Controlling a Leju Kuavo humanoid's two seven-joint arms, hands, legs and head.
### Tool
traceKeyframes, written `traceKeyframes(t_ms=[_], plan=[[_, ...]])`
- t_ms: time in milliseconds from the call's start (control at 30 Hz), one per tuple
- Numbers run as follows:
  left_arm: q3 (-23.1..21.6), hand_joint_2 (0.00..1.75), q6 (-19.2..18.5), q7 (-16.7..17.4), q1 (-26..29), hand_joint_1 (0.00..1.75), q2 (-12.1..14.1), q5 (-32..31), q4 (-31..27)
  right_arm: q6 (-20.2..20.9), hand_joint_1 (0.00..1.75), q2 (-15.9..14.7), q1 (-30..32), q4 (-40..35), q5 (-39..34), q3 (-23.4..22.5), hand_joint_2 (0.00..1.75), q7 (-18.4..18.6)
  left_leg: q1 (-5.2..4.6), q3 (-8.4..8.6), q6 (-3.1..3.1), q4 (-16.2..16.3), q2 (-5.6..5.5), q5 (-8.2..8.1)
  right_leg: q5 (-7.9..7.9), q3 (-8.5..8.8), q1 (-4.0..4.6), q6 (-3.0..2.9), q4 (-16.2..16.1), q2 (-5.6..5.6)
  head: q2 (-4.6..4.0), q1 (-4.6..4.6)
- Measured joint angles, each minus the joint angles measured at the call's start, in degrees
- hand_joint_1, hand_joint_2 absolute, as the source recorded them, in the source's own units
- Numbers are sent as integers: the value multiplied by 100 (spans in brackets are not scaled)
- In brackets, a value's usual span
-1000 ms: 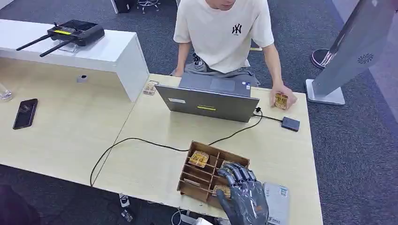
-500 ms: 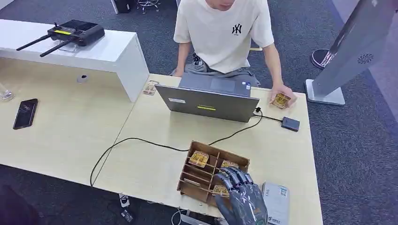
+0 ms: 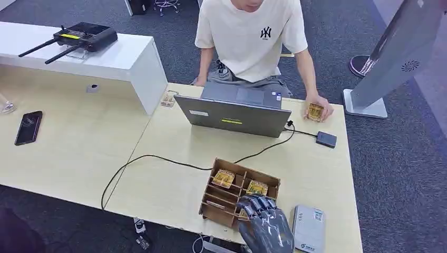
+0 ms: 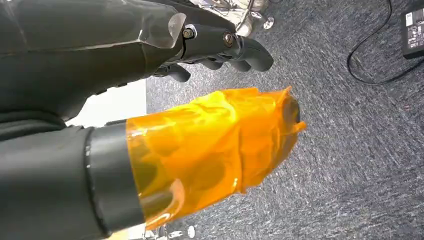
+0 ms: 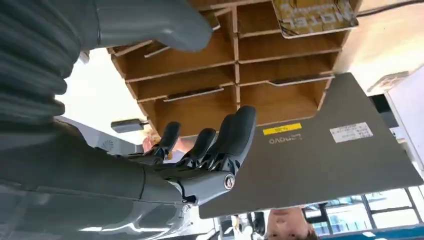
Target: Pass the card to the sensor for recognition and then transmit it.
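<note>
A brown wooden divider box (image 3: 215,206) stands near the table's front edge. Gold cards lie in it: one (image 3: 223,178) at the far left, one (image 3: 257,187) at the far right, a third (image 3: 243,214) half hidden by my fingers. My right hand (image 3: 262,224) hovers over the box's near right corner, fingers spread and holding nothing. In the right wrist view, the right hand (image 5: 210,155) hangs before the compartments (image 5: 200,75), with a gold card (image 5: 312,15) beyond. A small black box (image 3: 326,139) is cabled to the laptop. My left hand (image 4: 215,145) hangs over carpet, holding nothing.
A person sits behind the grey laptop (image 3: 233,117), one hand holding a gold card (image 3: 316,112) on the table. A grey flat device (image 3: 308,229) lies right of my hand. A black cable (image 3: 153,157) crosses the table. At the left are a phone (image 3: 28,127) and a white shelf (image 3: 105,59).
My right hand has drawn back toward the box's near edge, uncovering the far right card. The person's hand with its card has barely shifted.
</note>
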Motion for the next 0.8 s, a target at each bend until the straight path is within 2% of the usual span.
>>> traceKeyframes(t_ms=[533,800], plan=[[0,0,-20,-72,-62,0,50,17,50,-22,68,9,3,310,70,0,175,221,0,0,0,0,0,0,0,0,0,0,0,0,0,0],[0,0,42,22,-57,0,33,9,52,-50,70,9,11,465,107,-2,175,291,0,0,0,0,0,0,0,0,0,0,0,0,0,0]])
